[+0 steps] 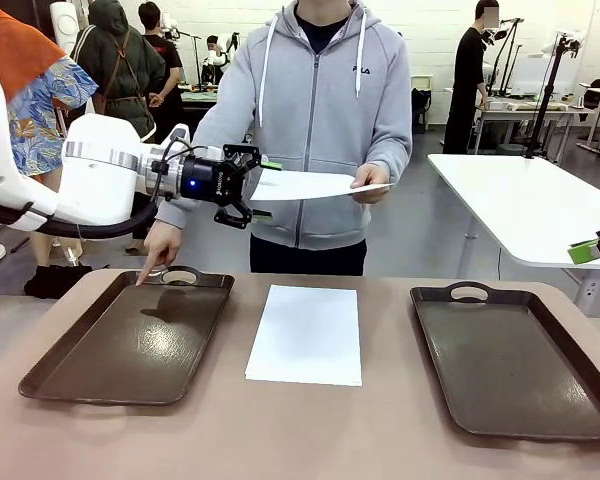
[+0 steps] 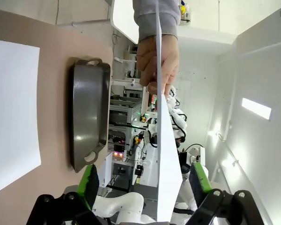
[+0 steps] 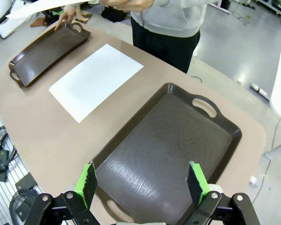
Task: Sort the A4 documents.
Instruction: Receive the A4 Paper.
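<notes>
Front view: left end effector [image 1: 265, 188], jaws wide, straddles edge of held A4 document [image 1: 315, 185] in person's hand [image 1: 372, 183] past tabletop's [image 1: 310, 435] far edge. Second A4 document [image 1: 306, 334] flat mid-tabletop between left tray [image 1: 130, 340] and right tray [image 1: 510, 365]. Right end effector [image 3: 142, 183], jaws wide, above right tray.

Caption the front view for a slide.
Person offers an A4 sheet to the robot's open left hand while pointing at the left tray; another sheet lies between it and the right tray.
</notes>
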`<action>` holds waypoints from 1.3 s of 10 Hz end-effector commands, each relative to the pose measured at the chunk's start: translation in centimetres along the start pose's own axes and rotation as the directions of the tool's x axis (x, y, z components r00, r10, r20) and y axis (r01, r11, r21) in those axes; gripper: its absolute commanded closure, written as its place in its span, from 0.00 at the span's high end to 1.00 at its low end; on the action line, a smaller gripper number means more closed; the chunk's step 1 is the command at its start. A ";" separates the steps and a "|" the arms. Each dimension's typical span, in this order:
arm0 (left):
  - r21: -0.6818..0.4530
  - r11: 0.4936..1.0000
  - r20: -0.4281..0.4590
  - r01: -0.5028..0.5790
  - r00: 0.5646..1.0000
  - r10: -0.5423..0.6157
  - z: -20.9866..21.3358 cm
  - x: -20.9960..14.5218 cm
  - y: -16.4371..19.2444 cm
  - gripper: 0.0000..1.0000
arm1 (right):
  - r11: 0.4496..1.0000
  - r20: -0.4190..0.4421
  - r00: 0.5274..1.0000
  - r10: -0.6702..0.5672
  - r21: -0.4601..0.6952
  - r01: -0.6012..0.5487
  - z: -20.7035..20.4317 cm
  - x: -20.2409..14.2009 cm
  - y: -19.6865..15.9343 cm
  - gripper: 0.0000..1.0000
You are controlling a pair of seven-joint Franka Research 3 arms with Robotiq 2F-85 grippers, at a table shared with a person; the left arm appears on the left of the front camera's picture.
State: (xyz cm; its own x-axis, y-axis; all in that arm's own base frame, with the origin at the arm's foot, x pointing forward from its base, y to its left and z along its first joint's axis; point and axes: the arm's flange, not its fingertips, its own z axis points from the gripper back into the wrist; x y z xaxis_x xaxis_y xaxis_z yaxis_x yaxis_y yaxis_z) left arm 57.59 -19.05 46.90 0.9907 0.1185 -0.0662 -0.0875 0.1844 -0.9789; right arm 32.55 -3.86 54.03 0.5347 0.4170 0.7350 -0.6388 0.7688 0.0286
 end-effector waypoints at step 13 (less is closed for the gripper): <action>-0.077 0.997 -0.037 -0.009 0.999 0.006 0.6 0.5 -0.9 0.29 | 1.000 0.002 1.000 -0.001 0.008 0.001 -0.1 0.0 0.0 1.00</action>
State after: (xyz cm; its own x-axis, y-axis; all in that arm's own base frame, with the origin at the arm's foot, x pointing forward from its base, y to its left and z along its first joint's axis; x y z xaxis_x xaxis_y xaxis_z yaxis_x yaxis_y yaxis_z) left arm 57.87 -18.86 47.60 0.9902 0.0984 -0.0989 -0.1096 0.1103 -0.9878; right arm 32.55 -3.86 54.04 0.5347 0.4170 0.7350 -0.6387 0.7689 0.0285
